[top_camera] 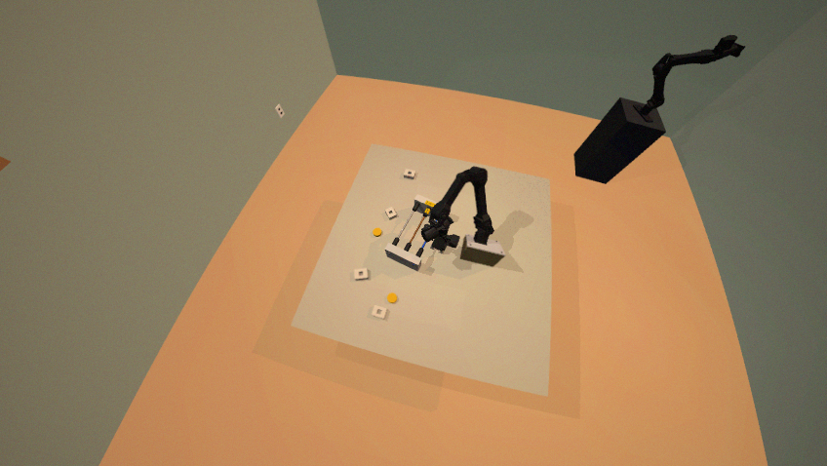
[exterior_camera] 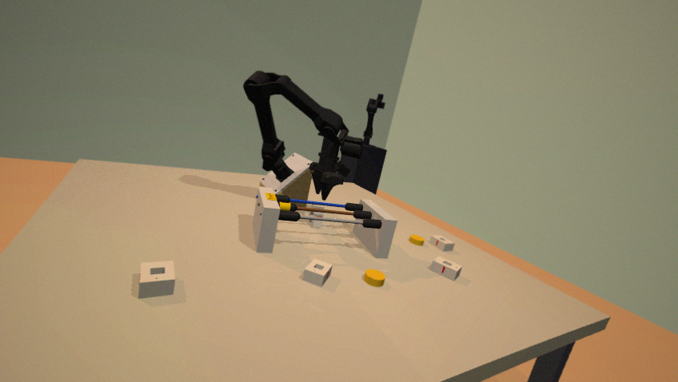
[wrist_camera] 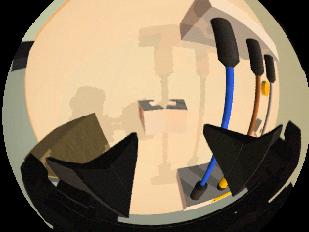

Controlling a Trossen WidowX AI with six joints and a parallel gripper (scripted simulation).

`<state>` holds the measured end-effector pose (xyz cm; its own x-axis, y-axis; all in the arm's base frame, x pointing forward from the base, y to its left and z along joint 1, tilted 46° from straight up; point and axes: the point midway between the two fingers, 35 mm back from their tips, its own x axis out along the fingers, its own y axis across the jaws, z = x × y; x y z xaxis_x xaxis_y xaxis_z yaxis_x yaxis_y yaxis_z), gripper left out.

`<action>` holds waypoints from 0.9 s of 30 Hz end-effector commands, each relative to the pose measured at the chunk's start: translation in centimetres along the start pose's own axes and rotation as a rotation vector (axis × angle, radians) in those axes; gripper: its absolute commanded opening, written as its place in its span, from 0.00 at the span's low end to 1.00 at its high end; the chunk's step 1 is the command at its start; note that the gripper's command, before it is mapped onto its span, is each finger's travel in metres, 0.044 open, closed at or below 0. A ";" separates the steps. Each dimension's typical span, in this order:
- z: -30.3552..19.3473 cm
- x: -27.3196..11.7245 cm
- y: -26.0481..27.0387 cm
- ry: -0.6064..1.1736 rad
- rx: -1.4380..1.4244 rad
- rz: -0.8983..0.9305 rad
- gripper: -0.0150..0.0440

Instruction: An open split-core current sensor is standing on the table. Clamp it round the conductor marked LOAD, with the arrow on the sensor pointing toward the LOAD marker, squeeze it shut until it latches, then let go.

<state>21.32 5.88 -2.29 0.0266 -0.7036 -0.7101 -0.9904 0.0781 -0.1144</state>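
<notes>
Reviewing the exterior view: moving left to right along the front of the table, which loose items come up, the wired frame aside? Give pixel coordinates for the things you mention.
White square-holed block (top_camera: pixel 409 176) (exterior_camera: pixel 156 285), smaller white holed block (top_camera: pixel 391 216) (exterior_camera: pixel 315 276), orange-yellow disc (top_camera: pixel 376 232) (exterior_camera: pixel 374 277), white red-marked block (top_camera: pixel 360 278) (exterior_camera: pixel 445 271)
</notes>
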 end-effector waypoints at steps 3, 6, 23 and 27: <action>-0.1 1.0 0.0 0.006 -0.006 -0.003 0.80; -0.1 1.5 0.0 0.006 -0.006 -0.003 0.80; -0.1 3.6 0.1 0.003 0.000 0.000 0.79; -0.1 3.6 0.1 0.003 0.000 0.000 0.74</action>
<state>21.22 3.22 -4.80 0.0260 -0.7064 -0.7073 -0.9906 0.0770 -0.1133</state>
